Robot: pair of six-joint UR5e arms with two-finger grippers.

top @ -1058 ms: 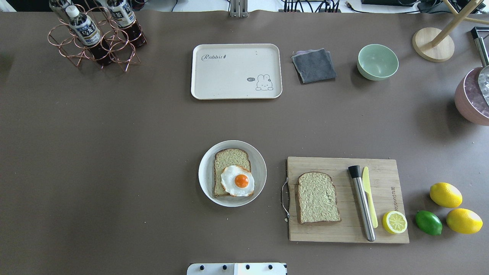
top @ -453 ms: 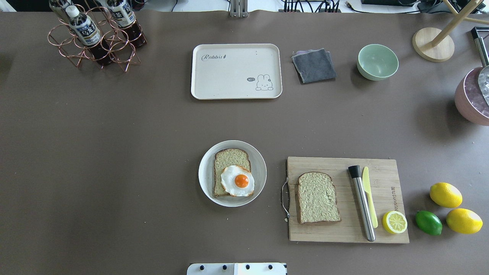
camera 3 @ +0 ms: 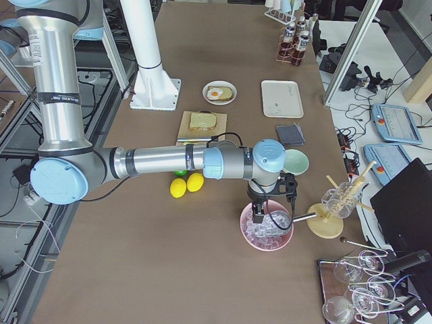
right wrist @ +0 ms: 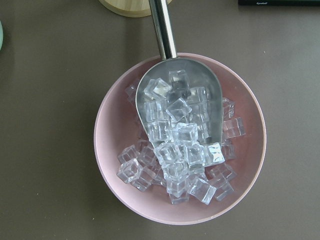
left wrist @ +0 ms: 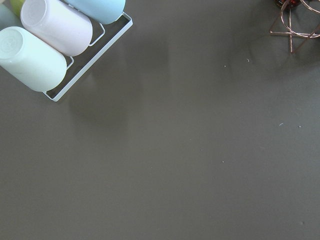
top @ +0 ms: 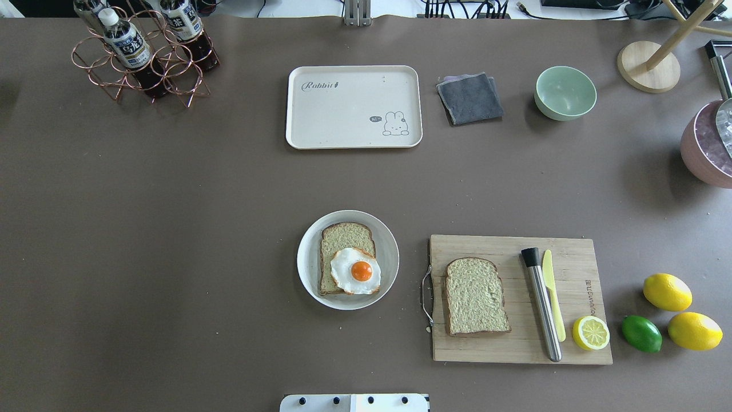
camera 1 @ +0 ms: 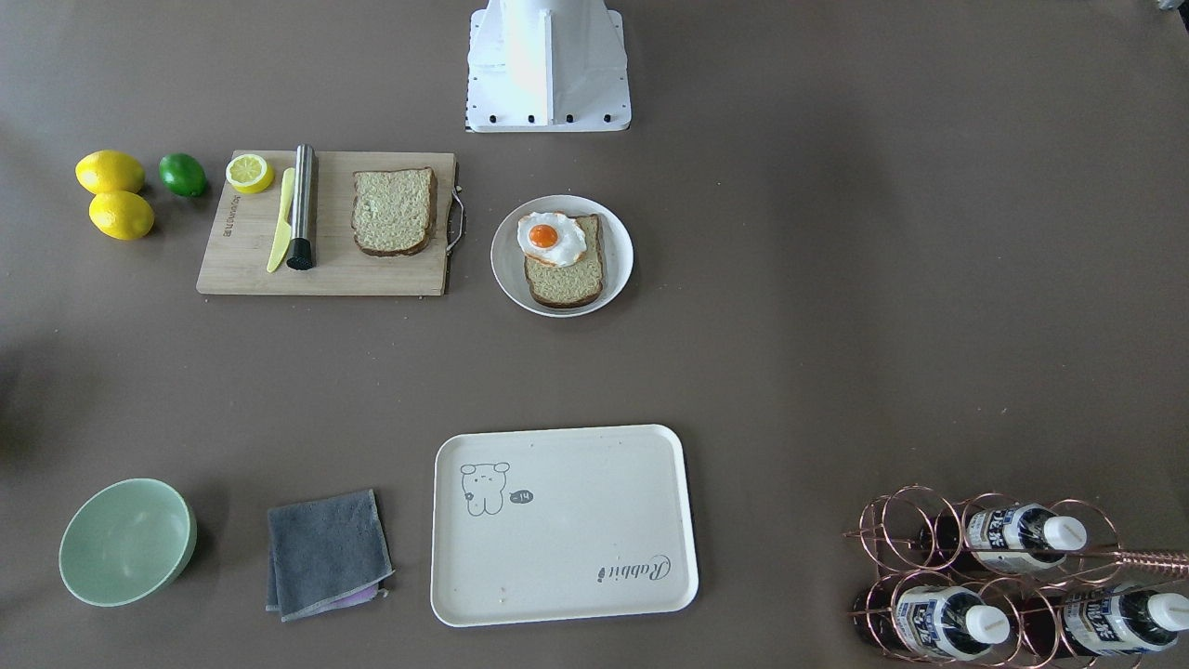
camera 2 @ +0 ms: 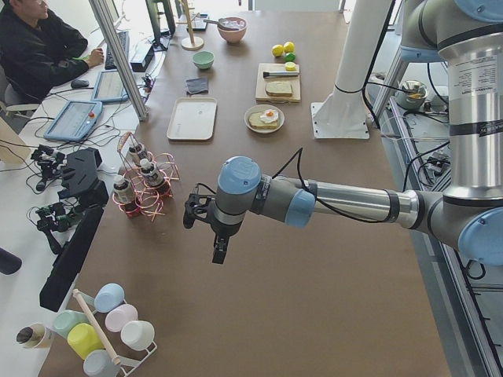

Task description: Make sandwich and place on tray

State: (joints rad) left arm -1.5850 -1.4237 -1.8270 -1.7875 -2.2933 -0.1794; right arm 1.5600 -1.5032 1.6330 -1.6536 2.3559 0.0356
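A bread slice (top: 346, 240) with a fried egg (top: 355, 270) on top lies on a round white plate (top: 389, 252) at the table's near middle. A second bread slice (top: 476, 296) lies on the wooden cutting board (top: 503, 349) to the right. The cream tray (top: 353, 106), with "Rabbit" script, lies bare at the far middle; it also shows in the front-facing view (camera 1: 564, 525). My left gripper (camera 2: 216, 250) hangs over the table's left end near the cups. My right gripper (camera 3: 264, 210) hangs over the ice bowl. I cannot tell whether either is open or shut.
A steel muddler (top: 541, 303), yellow knife (top: 552, 294) and lemon half (top: 591, 333) lie on the board. Two lemons (top: 667, 292) and a lime (top: 641, 333) lie right of it. A grey cloth (top: 470, 98), green bowl (top: 565, 92), bottle rack (top: 143, 54) and pink ice bowl (right wrist: 180, 145) with scoop stand around.
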